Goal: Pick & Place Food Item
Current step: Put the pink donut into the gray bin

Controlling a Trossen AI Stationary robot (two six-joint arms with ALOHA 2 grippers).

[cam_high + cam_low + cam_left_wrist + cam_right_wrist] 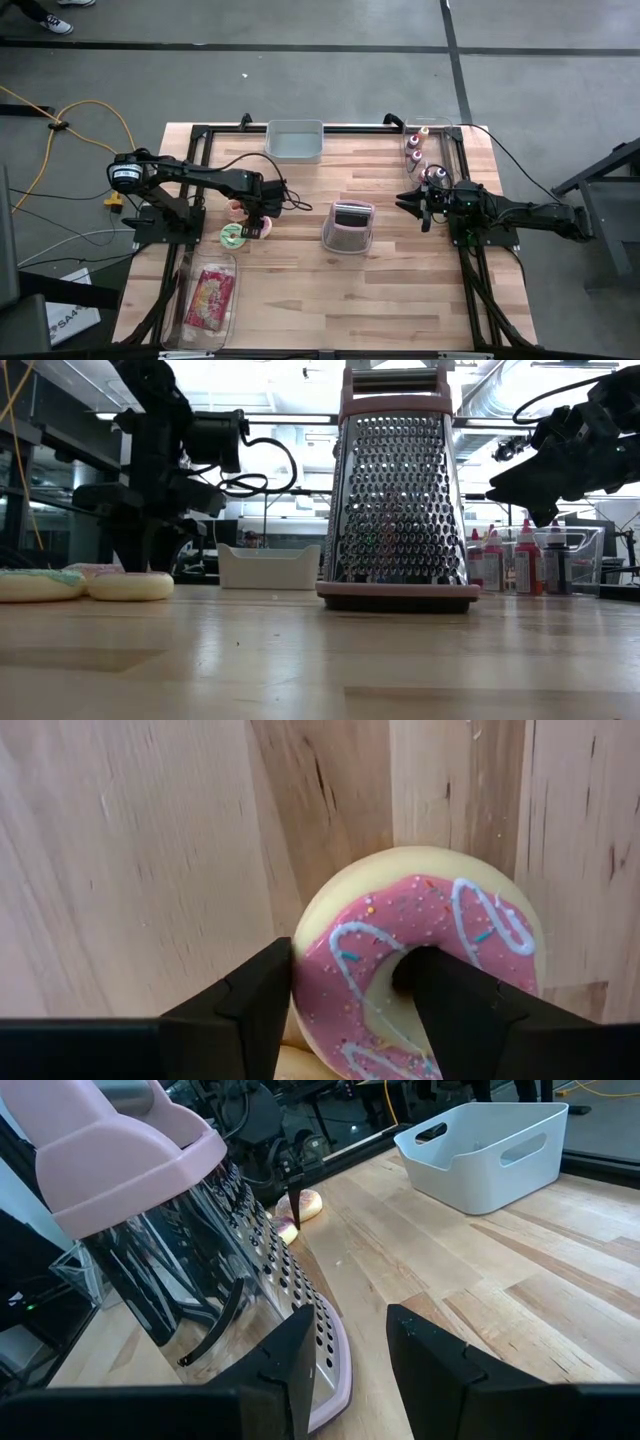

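A pink-frosted donut (470, 910) with sprinkles lies on the wooden table, left of the middle. My left gripper (350, 955) (257, 226) points straight down over it and is open. One finger (455, 1010) stands in the donut's hole, the other (245, 1010) just outside the ring's outer edge. Beside it lie a green-frosted donut (232, 236) and another pink one (236, 208). At the table's right, my right gripper (345, 1320) (412, 205) waits level above the table, a narrow gap between its fingers and nothing in it. My left gripper straddles one side of the pink donut's ring (330, 980) from above, one finger inside the hole and one outside. Whether either finger touches the donut, I cannot tell. The donut lies flat on the table.
A pink-and-metal box grater (348, 228) stands upright mid-table. At the far edge sits a white bin (295, 140). A clear container with sauce bottles (418, 148) is at the far right. A clear tray holding a red packet (208, 300) lies near the front left.
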